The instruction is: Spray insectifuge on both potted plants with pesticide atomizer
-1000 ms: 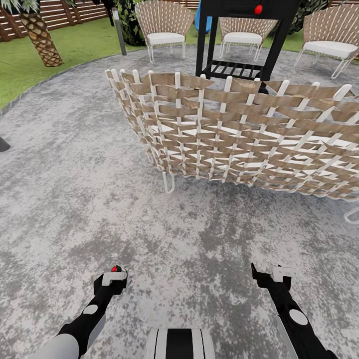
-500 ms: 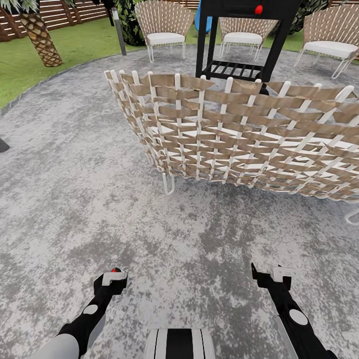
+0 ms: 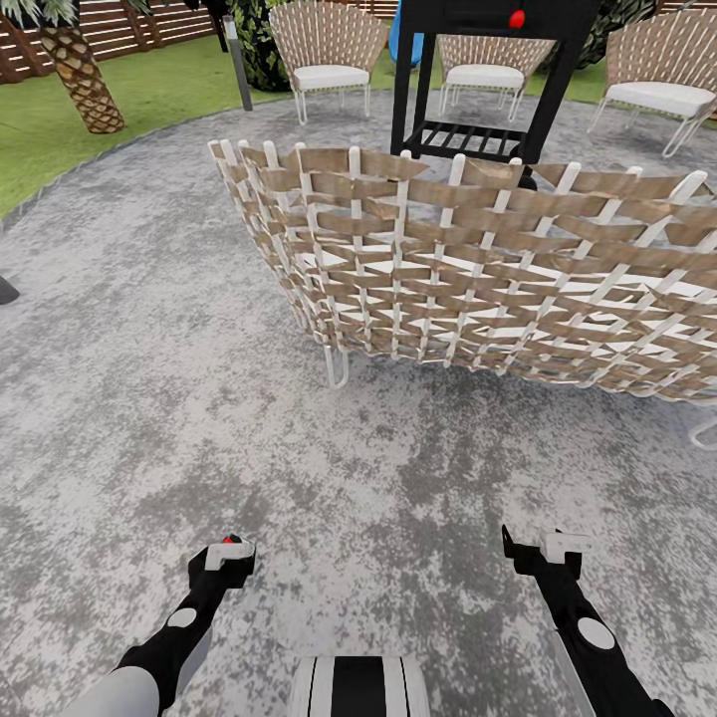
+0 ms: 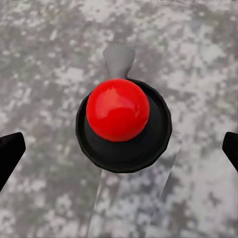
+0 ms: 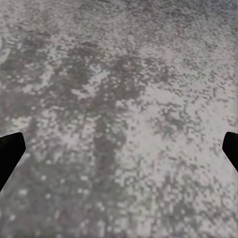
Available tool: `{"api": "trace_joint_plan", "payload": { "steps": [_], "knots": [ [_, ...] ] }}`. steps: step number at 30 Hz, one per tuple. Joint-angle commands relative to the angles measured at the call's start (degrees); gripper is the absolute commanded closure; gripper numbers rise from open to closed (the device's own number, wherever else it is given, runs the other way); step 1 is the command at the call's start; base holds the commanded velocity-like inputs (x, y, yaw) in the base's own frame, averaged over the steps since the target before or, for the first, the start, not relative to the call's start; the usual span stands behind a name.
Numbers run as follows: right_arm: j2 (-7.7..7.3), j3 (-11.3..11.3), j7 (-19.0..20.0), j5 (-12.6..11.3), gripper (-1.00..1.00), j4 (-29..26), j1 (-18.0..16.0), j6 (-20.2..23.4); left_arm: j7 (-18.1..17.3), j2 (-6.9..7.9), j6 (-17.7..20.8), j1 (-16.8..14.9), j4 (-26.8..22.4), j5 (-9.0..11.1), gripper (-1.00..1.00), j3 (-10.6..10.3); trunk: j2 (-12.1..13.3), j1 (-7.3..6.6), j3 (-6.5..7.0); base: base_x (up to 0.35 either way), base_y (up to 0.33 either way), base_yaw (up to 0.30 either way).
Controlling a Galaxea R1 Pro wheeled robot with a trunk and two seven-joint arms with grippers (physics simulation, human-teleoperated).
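Note:
I stand on the garden's mottled grey stone patio (image 3: 149, 349), with green lawn (image 3: 149, 95) and a brown slat fence (image 3: 129, 25) at the far left. The pesticide atomizer is at my left gripper, and the potted plants are out of view. My left gripper (image 3: 224, 553) hangs low over the stone at the near left, open and holding nothing. In the left wrist view its dark fingertips (image 4: 10, 151) stand far apart, with a red ball on a black disc (image 4: 118, 109) between them. At the near right my right gripper (image 3: 543, 546) is open too, its fingertips (image 5: 10, 148) wide over bare stone.
The woven tan-and-white back of a wide chair (image 3: 468, 269) stands right ahead, filling the middle and right. Behind it is a black metal stand (image 3: 478, 110) with a red ball (image 3: 516, 18), then more woven chairs (image 3: 329, 60). A palm trunk (image 3: 80, 80) and a grey post (image 3: 239, 65) stand at the far left.
The whole picture is nearly the same as before. Both grippers keep their places and stay open.

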Motion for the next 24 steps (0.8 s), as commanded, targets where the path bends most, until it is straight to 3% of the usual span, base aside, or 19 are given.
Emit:
{"api": "trace_joint_plan", "payload": {
  "steps": [1,16,17,24],
  "knots": [
    [0.01,-0.04,0.01,0.25,-1.00,0.03,-0.02,-0.15,0.13,-0.04,-0.23,-0.03,0.05,-0.60,-1.00,0.34,-0.01,-0.01,-0.02,0.000,0.000,-0.004],
    [0.01,-0.04,0.01,0.25,-1.00,0.12,-0.02,-0.15,0.15,-0.06,-0.23,-0.03,-0.39,-0.61,-1.00,0.56,-0.01,-0.01,0.15,0.000,0.000,-0.008],
    [0.01,-0.04,0.01,0.25,-1.00,0.12,-0.02,-0.15,0.17,-0.06,-0.23,-0.03,-0.35,-0.61,1.00,0.59,-0.01,-0.01,0.15,0.000,0.000,0.000],
    [0.01,-0.05,0.01,0.25,-1.00,0.12,-0.02,-0.15,0.15,-0.06,-0.23,-0.03,-0.23,-0.61,1.00,0.57,-0.01,-0.01,0.15,0.000,0.000,0.000]
  ]
}}
